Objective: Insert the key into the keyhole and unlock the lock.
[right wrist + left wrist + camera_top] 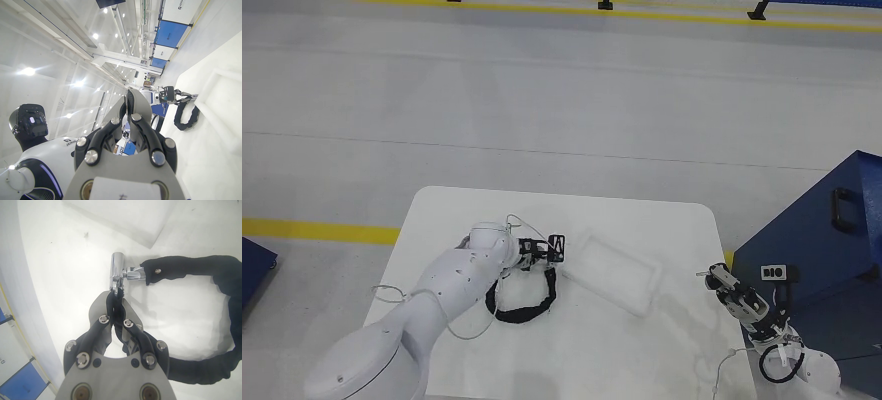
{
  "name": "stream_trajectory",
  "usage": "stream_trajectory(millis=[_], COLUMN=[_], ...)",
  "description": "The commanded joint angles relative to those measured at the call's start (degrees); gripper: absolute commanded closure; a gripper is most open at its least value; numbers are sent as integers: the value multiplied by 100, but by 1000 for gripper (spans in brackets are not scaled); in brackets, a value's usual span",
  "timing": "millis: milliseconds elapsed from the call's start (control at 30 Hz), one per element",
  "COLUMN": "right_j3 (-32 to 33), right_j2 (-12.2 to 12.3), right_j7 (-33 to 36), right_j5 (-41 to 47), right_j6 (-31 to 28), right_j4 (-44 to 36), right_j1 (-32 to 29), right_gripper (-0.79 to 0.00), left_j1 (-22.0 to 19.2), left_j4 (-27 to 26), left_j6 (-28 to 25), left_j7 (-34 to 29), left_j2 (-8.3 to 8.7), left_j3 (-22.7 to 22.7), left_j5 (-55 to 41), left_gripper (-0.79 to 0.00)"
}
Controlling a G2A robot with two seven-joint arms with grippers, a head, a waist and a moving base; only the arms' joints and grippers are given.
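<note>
The left end effector [115, 294] is being held closed on the dark head of the key [117, 292], which is meeting the end of the lock [117, 264], a chrome cylinder. The lock's black-sleeved chain [233, 315] is lying looped on the tabletop [662, 350], just beside a corner of the white tray [617, 268] and back from the edges. The right end effector [128, 95] is being held closed on nothing near the tabletop's right edge, well apart, with the white tray lying between.
</note>
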Motion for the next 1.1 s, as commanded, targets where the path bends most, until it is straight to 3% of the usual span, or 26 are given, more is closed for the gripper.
stream_trajectory(millis=[0, 267, 467, 600, 800, 1067], right_j3=[0, 0, 0, 0, 0, 0], right_j2=[0, 0, 0, 0, 0, 0], right_j7=[0, 0, 0, 0, 0, 0], right_j5=[0, 0, 0, 0, 0, 0], right_j6=[0, 0, 0, 0, 0, 0], right_j4=[0, 0, 0, 0, 0, 0], right_j1=[0, 0, 0, 0, 0, 0], right_gripper=[0, 0, 0, 0, 0, 0], left_j1=[108, 767, 1556, 2131, 2713, 2946], left_j4=[-338, -1941, -3567, -4476, -5186, -5269], left_j6=[109, 66, -249, -534, -873, -1227], left_j7=[-7, -207, -724, -782, -723, -224], left_j2=[174, 1016, 1658, 1986, 2246, 2336], left_j3=[-102, -882, -1754, -2402, -3030, -3417], left_j5=[64, 169, 357, 298, 168, -433], left_gripper=[0, 0, 0, 0, 0, 0])
